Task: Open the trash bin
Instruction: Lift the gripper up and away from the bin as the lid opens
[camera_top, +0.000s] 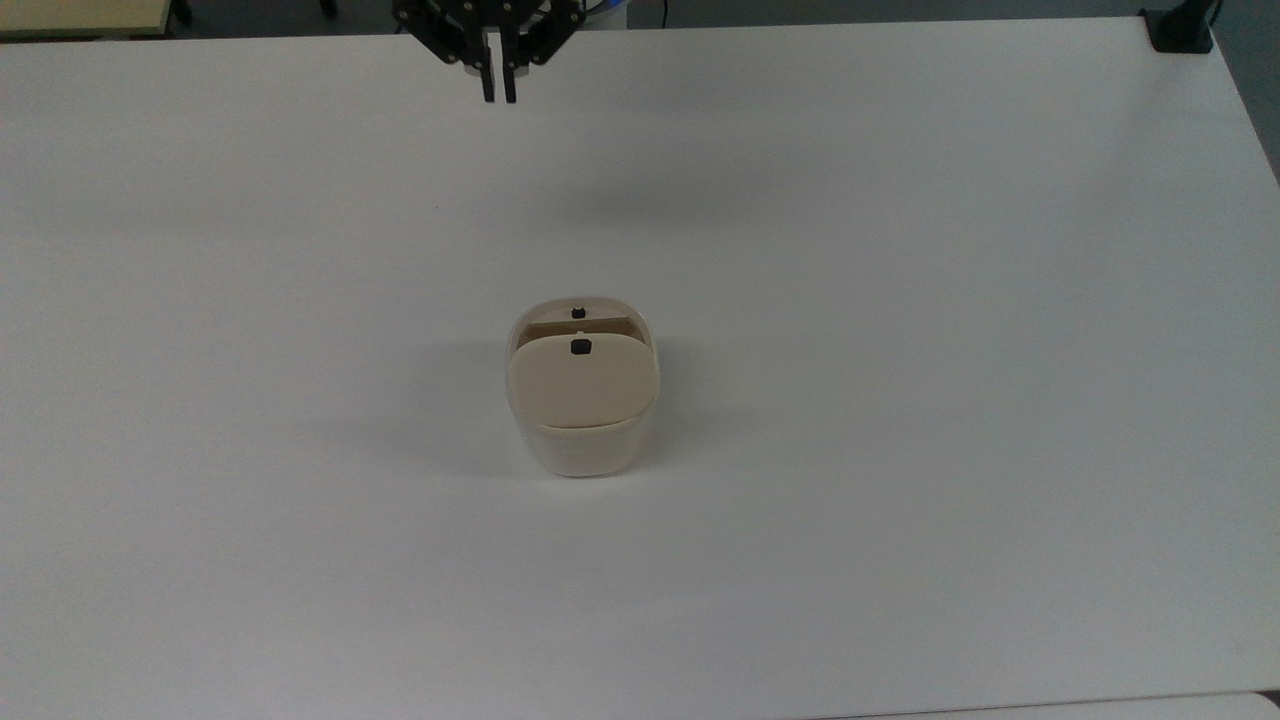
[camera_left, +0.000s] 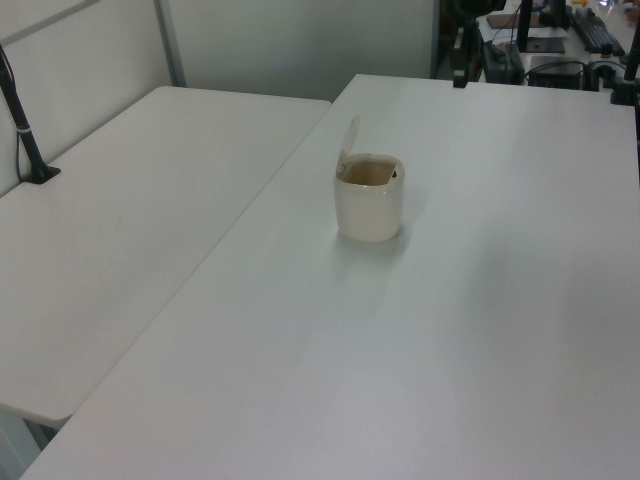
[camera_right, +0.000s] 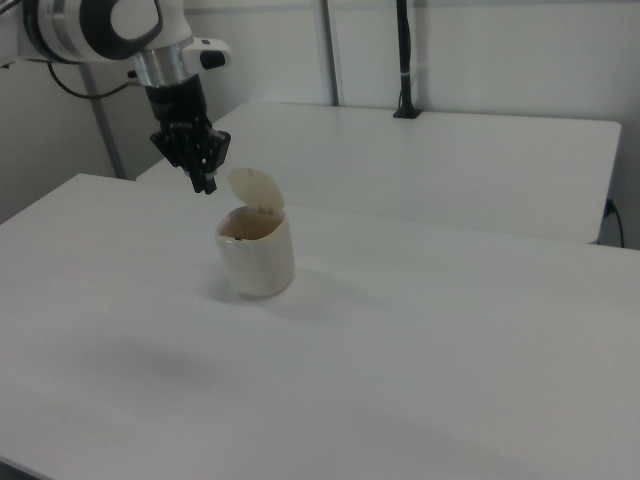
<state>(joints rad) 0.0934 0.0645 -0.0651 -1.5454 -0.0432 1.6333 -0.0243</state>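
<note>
On the white table (camera_top: 900, 300) the trash bin (camera_top: 582, 440) stands lid-up; the gripper (camera_top: 498, 95), jaws nearly closed and empty, hangs apart.

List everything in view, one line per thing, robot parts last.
bin: one, cream-white, standing near the middle of the front table.
lid: one, beige, hinged to the bin, raised upright so the bin is open.
button: one, black, on the lid near its free edge.
front table: one, white, carries the bin.
second table: one, white, beside the front table, on the left view's left.
black post: one, clamped at the second table's far edge in the right view.
arm: one, white with black joints, at the right view's upper left.
gripper: one, black, in the air clear of the bin, fingers nearly together, holding nothing.
</note>
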